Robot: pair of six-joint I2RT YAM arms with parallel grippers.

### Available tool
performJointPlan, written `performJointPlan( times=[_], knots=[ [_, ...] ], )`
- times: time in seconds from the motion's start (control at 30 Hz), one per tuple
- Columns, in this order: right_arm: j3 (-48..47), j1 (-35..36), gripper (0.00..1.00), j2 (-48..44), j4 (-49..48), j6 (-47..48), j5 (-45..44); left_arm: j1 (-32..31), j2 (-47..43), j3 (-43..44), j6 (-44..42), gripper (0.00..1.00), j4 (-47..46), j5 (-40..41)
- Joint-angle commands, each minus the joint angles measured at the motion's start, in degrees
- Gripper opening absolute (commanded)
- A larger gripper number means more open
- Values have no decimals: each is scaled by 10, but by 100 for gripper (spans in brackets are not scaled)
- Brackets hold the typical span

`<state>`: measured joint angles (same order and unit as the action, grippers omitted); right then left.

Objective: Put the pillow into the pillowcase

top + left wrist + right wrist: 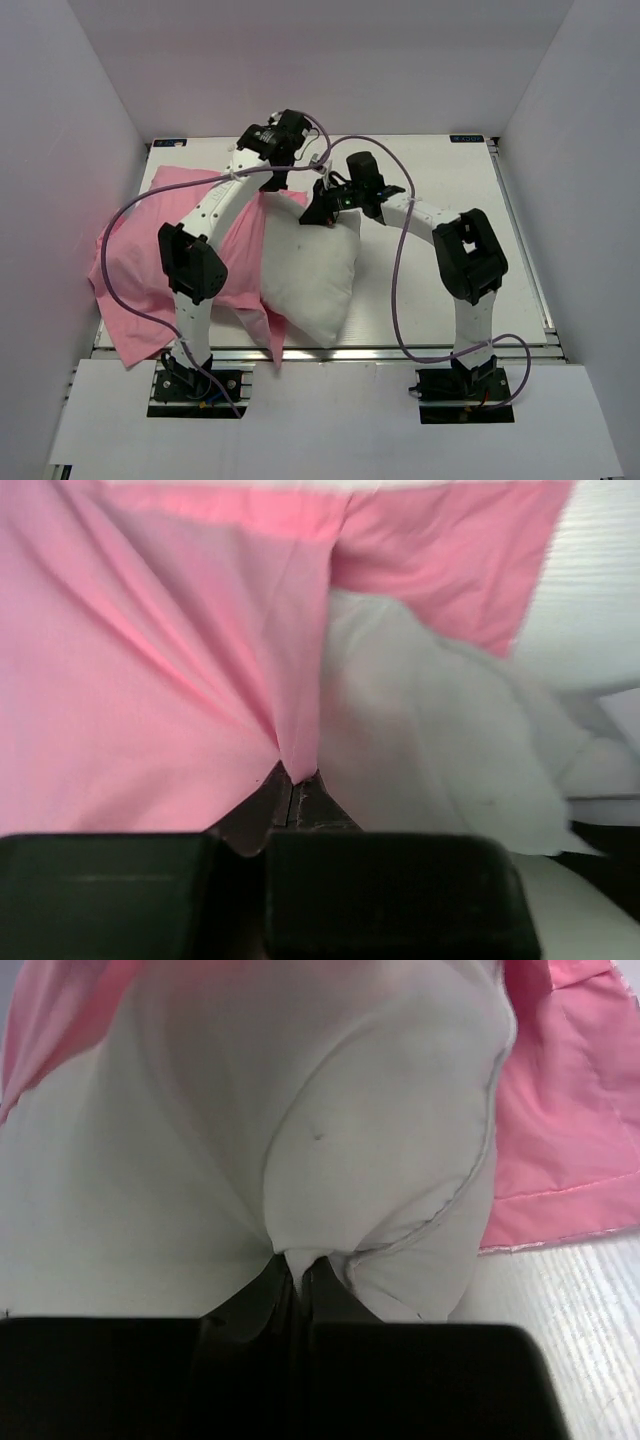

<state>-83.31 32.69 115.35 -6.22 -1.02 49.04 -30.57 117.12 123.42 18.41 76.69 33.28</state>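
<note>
My left gripper (292,786) is clenched on a pinched fold of the pillowcase (150,680). The matte pink cloth gathers into creases that run down into the closed tips. Just right of that pinch the pillow (430,750) shows white and rumpled, and a pink band of the pillowcase crosses beyond it.

My right gripper (296,1265) is likewise clamped shut, grasping a bunched bit of the pillow's white fabric. A stitched seam curves up and away just right of the tips. Past the pillow on the right I see more pink cloth with its hem, and pale surface (520,250) nearer me on that side.

From the top camera, the two grippers sit near each other at the pillow's far end, the left one at the pillowcase edge and the right one on the pillow's far edge. From the right gripper the pillow stretches back toward the arm bases and lies between the two arms, nearly all of it bare and outside the pink cloth. From the left gripper the pillowcase spreads leftward and back under the left arm, crumpled. Its near corner droops over the surface's front edge, and a strip of pink shows beside the pillow's near-left edge.
</note>
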Motion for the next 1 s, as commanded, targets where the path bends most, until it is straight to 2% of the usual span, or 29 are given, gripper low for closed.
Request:
performJointPlan(
  times=[0.0,0.07,0.17,0.27,0.33,0.4,0.43,0.5,0.53,0.6,0.63,0.7,0.73,0.8,0.83,0.87,0.93,0.97],
  knots=[
    [34,26,0,-53,-4,23,39,-13,-58,39,-50,0,-86,-82],
    [75,31,0,-122,-65,15,-21,-42,-93,33,-67,0,-133,-111],
    [182,34,0,-237,-173,-29,-109,-92,-121,54,-78,0,-163,-105],
    [262,47,0,-357,-226,-38,-218,-184,-152,79,-92,0,-189,-118],
    [313,82,0,-448,-246,-12,-318,-207,-186,76,-94,0,-229,-153],
    [339,117,0,-500,-265,22,-384,-226,-210,58,-97,0,-260,-205],
    [353,145,0,-537,-265,41,-430,-232,-227,53,-97,0,-280,-256],
    [362,155,0,-555,-259,24,-466,-252,-245,38,-88,0,-295,-279],
    [367,155,0,-558,-259,15,-532,-260,-255,25,-85,0,-301,-291],
    [401,156,0,-552,-269,0,-609,-289,-304,-44,-72,0,-334,-295],
    [415,155,0,-535,-287,0,-700,-294,-324,-74,-58,0,-347,-305],
    [438,154,0,-512,-283,-40,-803,-299,-391,-169,-42,0,-373,-312],
    [441,152,0,-484,-276,-58,-885,-299,-413,-202,-31,0,-396,-311],
    [445,148,0,-453,-253,-147,-949,-299,-470,-297,3,0,-424,-299],
    [453,139,0,-410,-233,-249,-1002,-299,-506,-383,42,0,-446,-321],
    [453,139,0,-410,-232,-250,-1003,-299,-506,-383,43,0,-446,-327],
    [459,134,0,-390,-225,-342,-1052,-299,-524,-458,62,0,-457,-332],
    [460,134,0,-387,-230,-342,-1056,-300,-527,-483,78,0,-458,-353]
  ],
)
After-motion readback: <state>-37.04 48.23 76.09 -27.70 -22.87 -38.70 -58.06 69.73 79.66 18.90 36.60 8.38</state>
